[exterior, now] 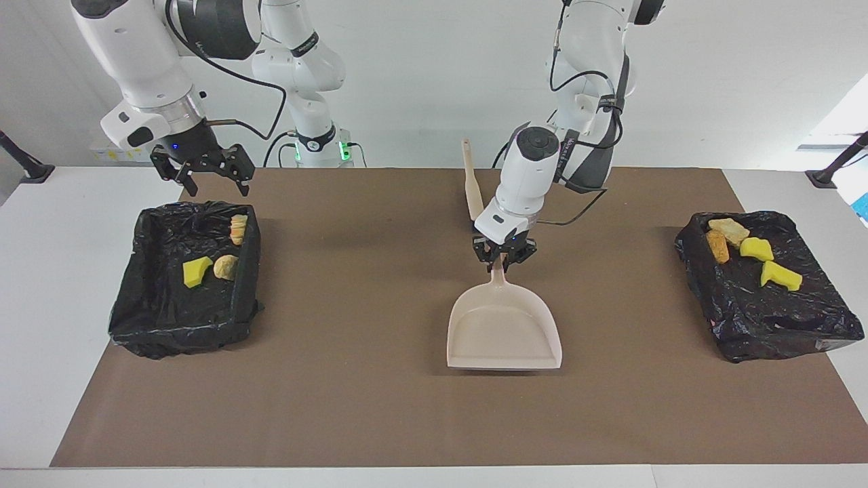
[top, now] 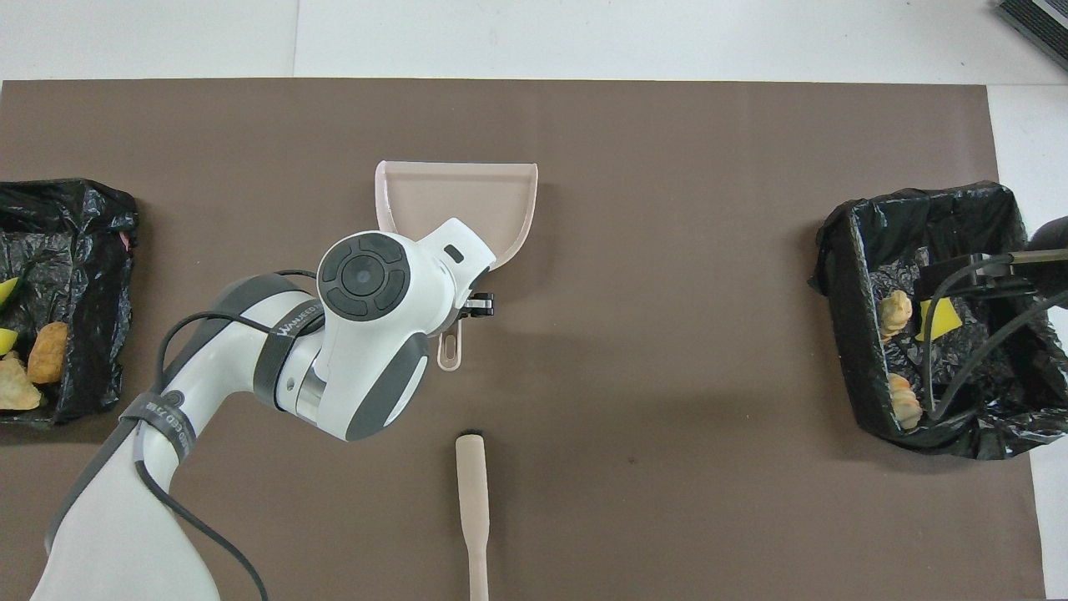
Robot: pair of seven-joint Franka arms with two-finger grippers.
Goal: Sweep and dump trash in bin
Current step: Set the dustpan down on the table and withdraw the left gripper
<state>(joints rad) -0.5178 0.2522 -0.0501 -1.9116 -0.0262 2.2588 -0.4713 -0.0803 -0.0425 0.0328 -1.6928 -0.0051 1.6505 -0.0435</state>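
Brown counter (exterior: 380, 413) carries no loose trash (exterior: 754, 252): every scrap lies in the two black-lined bins (exterior: 183, 278), so little remains; left gripper (exterior: 503, 256) grips the dustpan (exterior: 503, 329), right gripper (exterior: 203, 169) waits, jaws wide.

Grey strap (top: 288, 325) on the left arm, lettering too small to read

We see a beige dustpan (exterior: 503, 329) mid-worktop just above a brown mat (exterior: 380, 407), a beige brush (top: 473, 509) with black bristles lying nearer the robots than our dustpan, white worktop (exterior: 47, 305) around the mat
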